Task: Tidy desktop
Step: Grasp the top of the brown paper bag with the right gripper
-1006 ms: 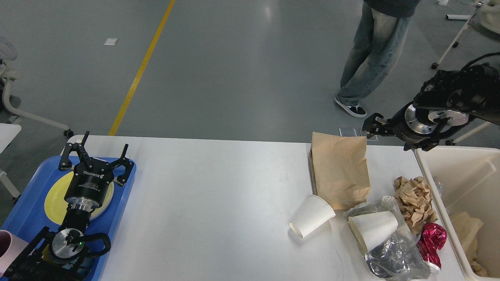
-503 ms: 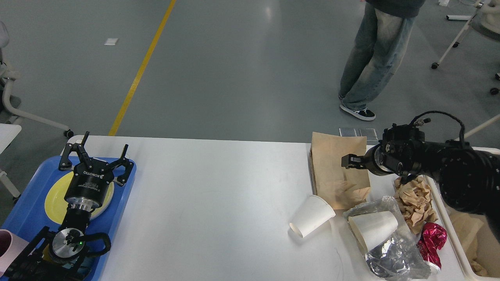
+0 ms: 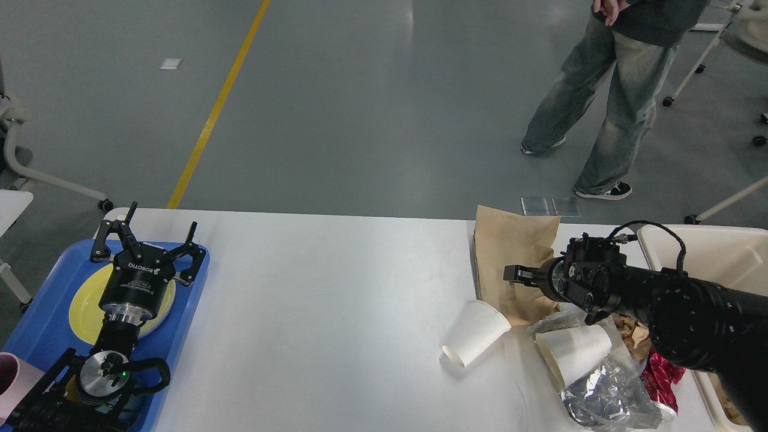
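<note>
**Desk cleanup, mid-reach**

The desktop (image 3: 336, 312) filled most of our view. At its left end our left gripper (image 3: 144, 240) hung over the blue tray (image 3: 42, 324), fingers spread apart. At its right end our right gripper (image 3: 517, 275) sat over the brown paper bag (image 3: 510, 246), too dark and end-on to tell if it was apart or together. A tipped paper cup (image 3: 476, 332) lay just below the bag.
</note>
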You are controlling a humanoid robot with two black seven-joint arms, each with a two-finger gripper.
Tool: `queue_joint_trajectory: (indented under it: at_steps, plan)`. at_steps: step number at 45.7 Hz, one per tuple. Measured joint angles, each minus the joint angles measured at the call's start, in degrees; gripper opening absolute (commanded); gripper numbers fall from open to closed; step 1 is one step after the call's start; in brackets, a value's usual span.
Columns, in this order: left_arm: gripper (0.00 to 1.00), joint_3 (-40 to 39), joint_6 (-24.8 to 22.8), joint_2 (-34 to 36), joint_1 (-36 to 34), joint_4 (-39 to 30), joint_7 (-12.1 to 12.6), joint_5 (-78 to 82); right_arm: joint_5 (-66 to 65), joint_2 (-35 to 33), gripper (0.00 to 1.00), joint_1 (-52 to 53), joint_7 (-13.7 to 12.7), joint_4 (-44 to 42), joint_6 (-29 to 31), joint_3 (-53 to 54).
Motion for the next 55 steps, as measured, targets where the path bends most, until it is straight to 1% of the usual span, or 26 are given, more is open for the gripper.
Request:
queue_joint_trajectory:
  at_steps: [2, 3, 5, 7, 20, 24, 35, 42, 49, 55]
  plan:
    - [0.96, 0.0, 0.0, 0.0, 0.0, 0.0, 0.0, 0.0, 0.0, 0.12, 0.5, -0.06, -0.25, 0.08, -0.07, 0.21]
    - [0.96, 0.0, 0.0, 0.0, 0.0, 0.0, 0.0, 0.0, 0.0, 0.24, 0.42, -0.1, -0.52, 0.11, -0.1, 0.28]
    - [0.96, 0.0, 0.0, 0.0, 0.0, 0.0, 0.0, 0.0, 0.02, 0.43, 0.22, -0.13, -1.2, 0.16, -0.16, 0.36]
    - [0.96, 0.0, 0.0, 0.0, 0.0, 0.0, 0.0, 0.0, 0.09, 0.52, 0.0, -0.14, -2.24, 0.25, -0.31, 0.42]
    - [0.96, 0.0, 0.0, 0.0, 0.0, 0.0, 0.0, 0.0, 1.03, 0.52, 0.0, -1.05, -9.45, 0.52, -1.12, 3.24]
    - [0.96, 0.0, 0.0, 0.0, 0.0, 0.0, 0.0, 0.0, 1.07, 0.46, 0.0, -1.11, -10.58, 0.53, -1.62, 3.94]
    - [0.96, 0.0, 0.0, 0.0, 0.0, 0.0, 0.0, 0.0, 2.73, 0.42, 0.0, -0.41, -10.67, 0.88, -1.97, 4.18]
    - [0.96, 0.0, 0.0, 0.0, 0.0, 0.0, 0.0, 0.0, 4.78, 0.28, 0.0, 1.61, -10.66, 2.76, -1.83, 4.18]
    - [0.96, 0.0, 0.0, 0.0, 0.0, 0.0, 0.0, 0.0, 5.09, -1.12, 0.0, 5.77, -10.66, 7.3, -1.64, 4.25]
    - [0.96, 0.0, 0.0, 0.0, 0.0, 0.0, 0.0, 0.0, 5.41, -3.87, 0.0, 12.47, -10.8, 14.08, -0.64, 4.22]
